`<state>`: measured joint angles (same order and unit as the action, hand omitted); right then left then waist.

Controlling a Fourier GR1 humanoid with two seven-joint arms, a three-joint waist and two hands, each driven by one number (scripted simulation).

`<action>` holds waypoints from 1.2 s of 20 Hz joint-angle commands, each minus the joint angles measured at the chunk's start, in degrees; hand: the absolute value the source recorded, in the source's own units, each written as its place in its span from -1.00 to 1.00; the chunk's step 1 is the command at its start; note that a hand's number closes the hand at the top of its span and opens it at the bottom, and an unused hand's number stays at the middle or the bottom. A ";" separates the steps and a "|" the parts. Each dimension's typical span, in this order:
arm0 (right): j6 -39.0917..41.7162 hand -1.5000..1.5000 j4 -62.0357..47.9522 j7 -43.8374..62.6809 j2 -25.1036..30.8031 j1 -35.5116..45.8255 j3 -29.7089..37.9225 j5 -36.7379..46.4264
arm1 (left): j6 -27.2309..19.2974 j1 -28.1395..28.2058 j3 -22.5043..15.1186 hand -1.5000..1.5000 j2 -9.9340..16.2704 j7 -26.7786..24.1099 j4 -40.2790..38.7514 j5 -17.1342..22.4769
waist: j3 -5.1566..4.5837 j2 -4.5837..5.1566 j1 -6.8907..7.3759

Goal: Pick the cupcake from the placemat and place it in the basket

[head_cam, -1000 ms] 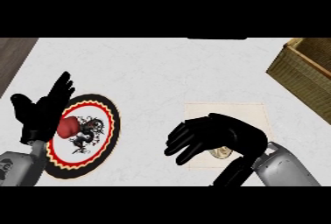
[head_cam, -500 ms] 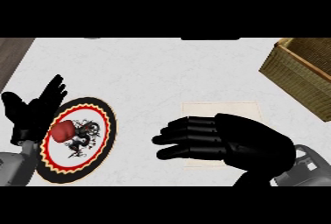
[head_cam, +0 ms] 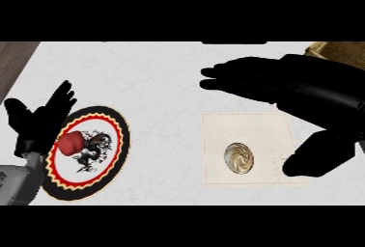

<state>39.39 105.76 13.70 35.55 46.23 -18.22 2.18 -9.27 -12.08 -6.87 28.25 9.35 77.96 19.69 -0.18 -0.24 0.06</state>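
The cupcake [head_cam: 239, 157], seen from above as a cream swirl, sits on the beige placemat [head_cam: 214, 171] right of centre. My right hand [head_cam: 299, 89] hovers over the mat's far edge, open. Its fingers stretch left and its thumb [head_cam: 319, 154] hangs down just right of the cupcake, not touching it. The wicker basket [head_cam: 341, 48] shows only as a corner at the top right, mostly hidden behind that hand. My left hand [head_cam: 37, 123] rests open at the left edge, fingers up.
A round black plate [head_cam: 107, 120] with a red and yellow rim lies on the white counter beside the left hand. A red item [head_cam: 70, 143] sits on it. A dark wooden strip [head_cam: 14, 55] runs along the counter's far left.
My right hand has moved away from me and to the right, off the placemat. The cupcake it covered now shows in full. The left hand has barely moved.
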 commanded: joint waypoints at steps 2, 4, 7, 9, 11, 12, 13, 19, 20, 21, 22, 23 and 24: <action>14.10 -1.00 -7.70 1.77 5.26 6.50 2.56 -8.64 | 0.32 0.88 -0.07 0.00 -1.12 -2.28 -1.28 -1.43 | 0.05 0.26 0.33; 16.58 -1.00 -11.75 -0.09 4.27 8.04 1.41 -6.72 | 1.57 -1.95 1.16 0.00 -1.31 -2.33 -3.59 -0.90 | 0.08 0.50 0.54; 21.60 -1.00 -11.58 -1.89 7.22 5.91 6.91 -11.82 | 1.13 -0.21 2.27 0.00 0.28 1.65 1.69 -0.77 | 0.16 0.14 0.32; 22.73 -1.00 -10.31 -5.67 9.37 0.89 9.65 -13.20 | 0.64 0.69 1.23 0.00 -1.51 0.00 1.37 -2.13 | 0.20 0.11 -0.10; 21.82 -1.00 -12.32 -10.36 7.47 -2.72 9.34 -8.70 | 0.61 0.89 1.19 0.00 -2.61 -1.91 -0.96 -3.24 | 0.22 0.43 0.21; 23.81 -1.00 -12.26 -10.20 8.94 -2.83 11.17 -10.88 | 1.72 0.96 2.25 0.00 -1.50 -0.37 0.22 -2.45 | 0.20 0.27 0.09; 23.49 -1.00 -13.40 -15.08 10.18 -4.29 14.34 -8.64 | 2.84 2.11 2.50 0.00 -2.19 -2.76 -0.99 -2.03 | 0.23 0.39 0.16; 16.90 -1.00 -10.88 -24.53 3.61 -14.67 13.79 2.31 | 0.91 -0.94 1.99 0.00 -3.38 1.86 0.69 -4.35 | 0.29 0.42 0.17; 17.66 -1.00 -13.78 -28.30 3.99 -13.03 13.54 5.92 | 4.00 0.80 3.87 0.00 -2.73 -2.72 -2.14 -3.61 | 0.25 0.52 0.53; 16.24 -1.00 -6.83 -26.43 4.21 -18.78 13.66 4.28 | 3.44 -0.79 3.33 0.00 -3.52 0.87 -1.14 -3.25 | 0.24 0.28 -0.27; 14.16 -1.00 -13.21 -30.99 2.30 -15.89 11.04 10.39 | 4.08 1.24 3.10 0.00 -2.43 0.26 2.62 -3.35 | 0.29 0.50 0.95; 14.07 -1.00 -11.09 -32.36 3.40 -19.10 12.82 9.28 | 3.78 1.59 4.36 0.00 -2.87 -0.17 1.21 -3.36 | 0.25 0.35 0.30; 12.29 -1.00 -11.18 -32.82 2.06 -19.46 12.08 9.89 | 3.94 -0.39 3.42 0.00 -4.57 -3.51 -4.30 -5.31 | 0.22 0.46 -0.03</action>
<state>52.95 94.98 -9.98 39.33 30.98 -5.65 6.98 -5.96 -11.73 -3.54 25.15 8.41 77.17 16.02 0.07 0.17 0.30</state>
